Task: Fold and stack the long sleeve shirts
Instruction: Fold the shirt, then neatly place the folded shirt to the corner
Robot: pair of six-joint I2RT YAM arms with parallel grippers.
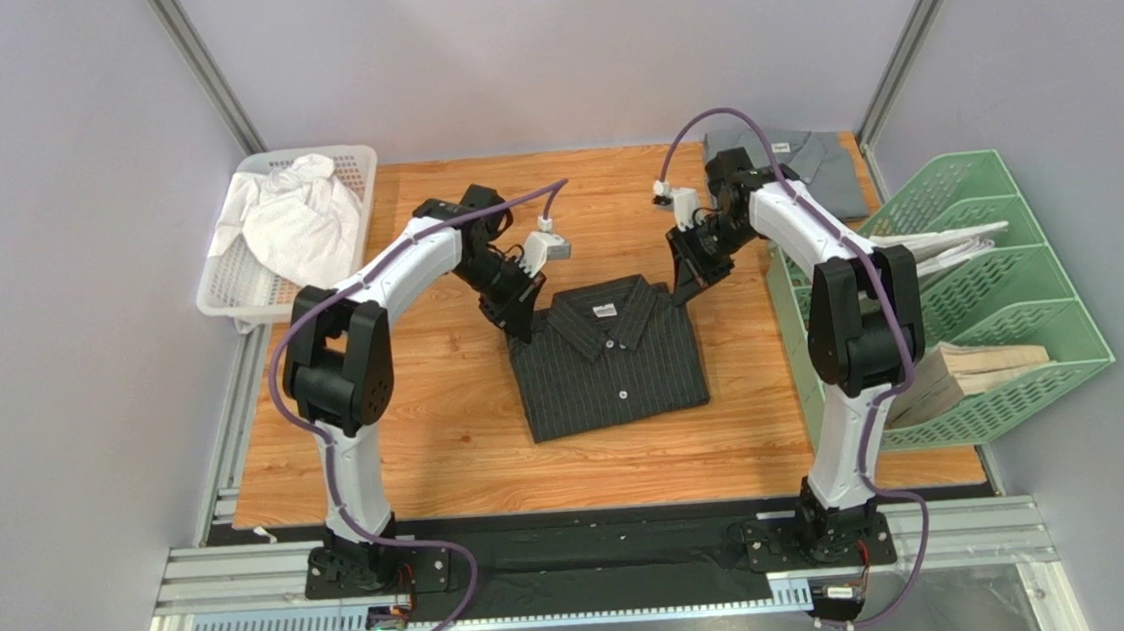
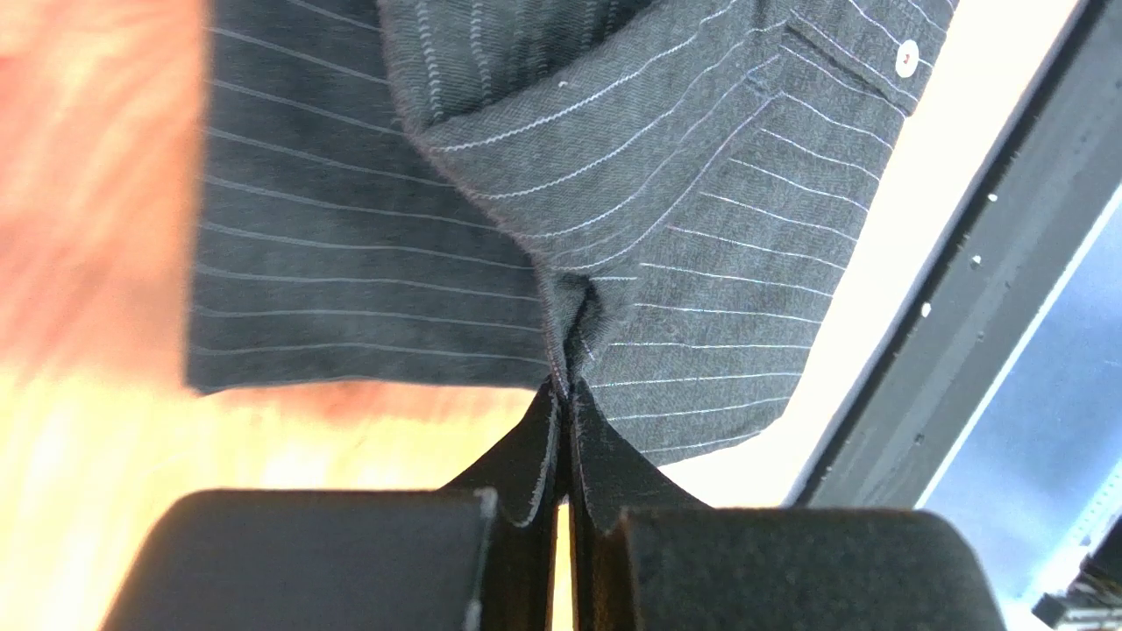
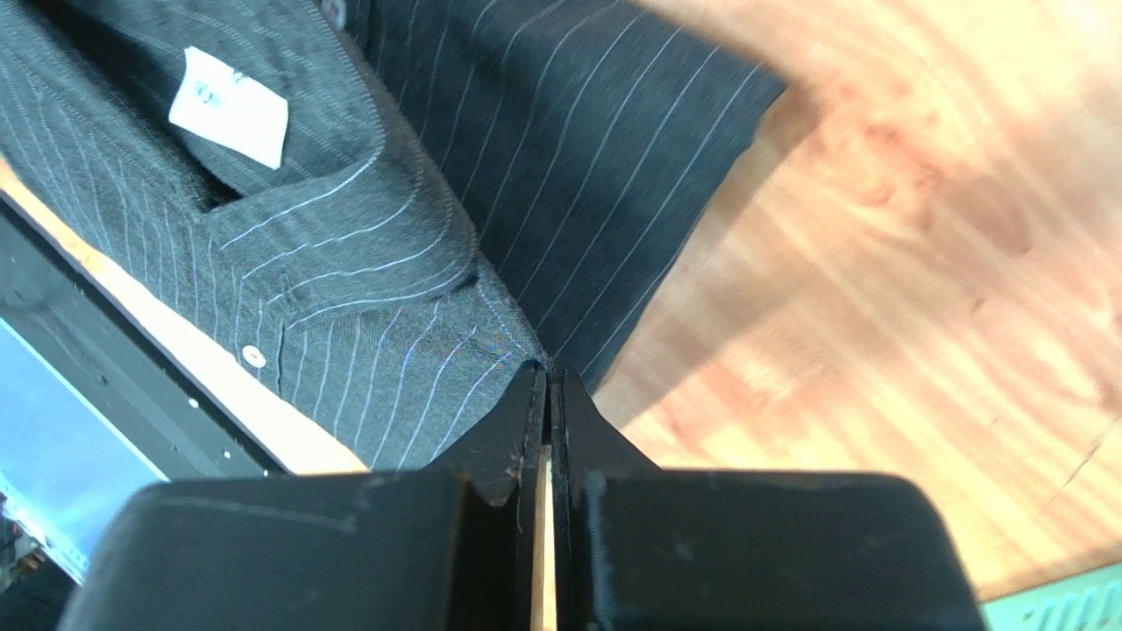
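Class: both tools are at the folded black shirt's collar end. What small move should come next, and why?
Probably raise both together, slightly. The left tool and right tool are each shut on a top corner of the black shirt, folded; the grey shirt lies folded at the far right corner of the table, likely the stack.

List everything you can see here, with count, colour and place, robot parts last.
pinstriped shirt: one, black, folded at table centre
grey shirt: one, grey, folded at far right corner
basket: one, white, far left edge
cloth: one, white, bundled in the basket
rack: one, green, right of the table
flat items: several, white and tan, in the rack
table: one, wooden, under everything
left gripper: one, black, shut on the pinstriped shirt's far left corner
right gripper: one, black, shut on its far right corner
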